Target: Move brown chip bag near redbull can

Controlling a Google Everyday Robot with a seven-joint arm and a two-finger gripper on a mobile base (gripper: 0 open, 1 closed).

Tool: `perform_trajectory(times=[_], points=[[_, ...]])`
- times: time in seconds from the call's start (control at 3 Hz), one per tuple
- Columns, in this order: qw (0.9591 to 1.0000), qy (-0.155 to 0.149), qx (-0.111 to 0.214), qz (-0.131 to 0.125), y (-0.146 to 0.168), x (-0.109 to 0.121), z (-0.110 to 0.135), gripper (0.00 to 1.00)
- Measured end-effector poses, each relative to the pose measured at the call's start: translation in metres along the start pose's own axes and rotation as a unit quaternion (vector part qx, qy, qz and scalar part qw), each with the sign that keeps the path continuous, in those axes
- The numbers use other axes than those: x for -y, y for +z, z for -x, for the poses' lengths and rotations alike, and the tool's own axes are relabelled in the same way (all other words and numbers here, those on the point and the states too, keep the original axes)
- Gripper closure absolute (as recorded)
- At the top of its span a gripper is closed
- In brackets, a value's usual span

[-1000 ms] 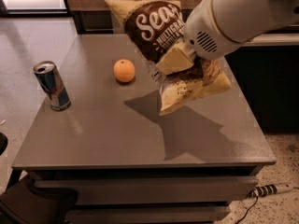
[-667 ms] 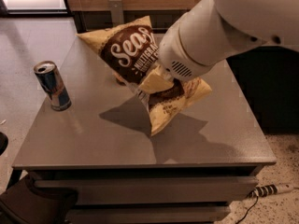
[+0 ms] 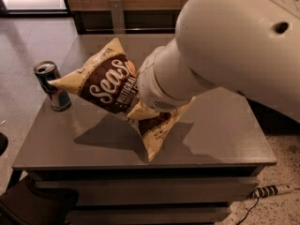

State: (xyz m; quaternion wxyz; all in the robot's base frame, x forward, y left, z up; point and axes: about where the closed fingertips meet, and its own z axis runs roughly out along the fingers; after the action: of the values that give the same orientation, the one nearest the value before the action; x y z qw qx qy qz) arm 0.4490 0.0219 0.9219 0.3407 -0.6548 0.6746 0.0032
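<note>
The pincer [image 3: 137, 108], mostly hidden beneath the arm's wrist, is letting go of the chip bag [image 3: 104, 86] above the bench [image 3: 225, 135]. The can [image 3: 52, 86] stands left of the pincer, near the bag's corner.

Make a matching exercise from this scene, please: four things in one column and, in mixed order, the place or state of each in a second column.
Column one
1. brown chip bag
2. redbull can
3. gripper
4. power strip

Column two
A. stands upright near the left edge of the table
B. lies on the floor, to the right of the table
C. is tilted over the table
D. is opening at the bag's middle, mostly hidden by the arm

Pairs: 1-C, 2-A, 3-D, 4-B
</note>
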Motion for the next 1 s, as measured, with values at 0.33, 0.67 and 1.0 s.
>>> perform_trajectory(times=[0.33,0.67,1.0], points=[[1.0,-0.006,0.001,-0.002,-0.002,-0.0006,0.0033,0.58],[0.9999,-0.009,0.002,-0.004,-0.004,-0.0003,0.0063,0.35],[0.9999,-0.013,0.004,-0.009,-0.0082,0.0004,0.0121,0.03]])
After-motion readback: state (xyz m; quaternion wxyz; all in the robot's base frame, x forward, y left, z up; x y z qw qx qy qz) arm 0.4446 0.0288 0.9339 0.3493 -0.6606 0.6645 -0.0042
